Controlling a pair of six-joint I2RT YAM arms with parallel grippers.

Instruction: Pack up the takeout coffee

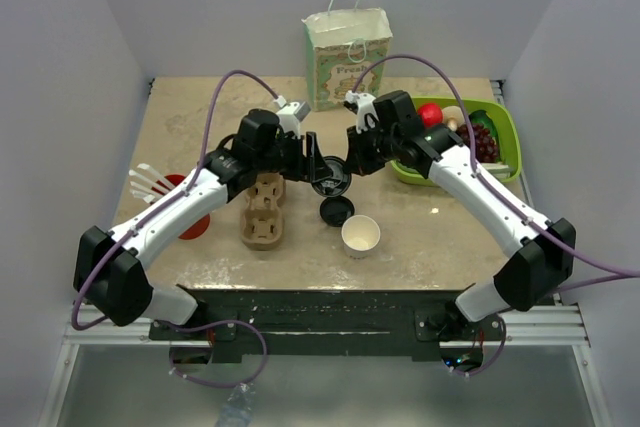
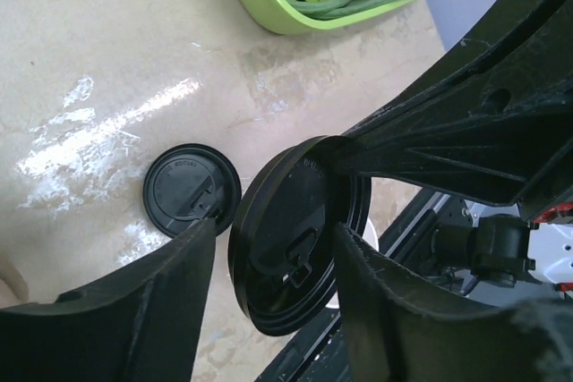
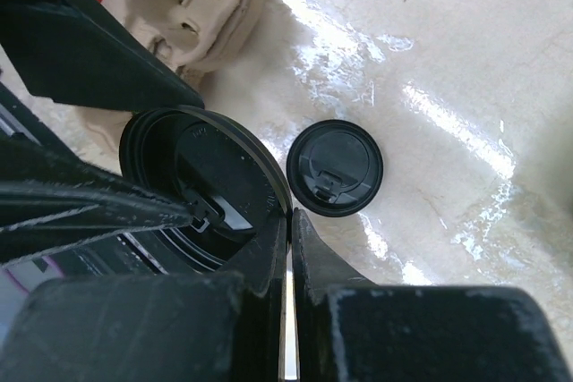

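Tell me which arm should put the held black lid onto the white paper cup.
Right, probably. The right gripper pinches the rim of the black lid, and the white paper cup stands bare, slightly to that arm's side.

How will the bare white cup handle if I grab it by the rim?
The cup stands upright and uncovered, so its thin paper rim would probably squash under a hard pinch. From above its inside looks pale and empty, so it is likely light and apt to tip or slide if nudged. If knocked over, its round wall would probably let it roll.
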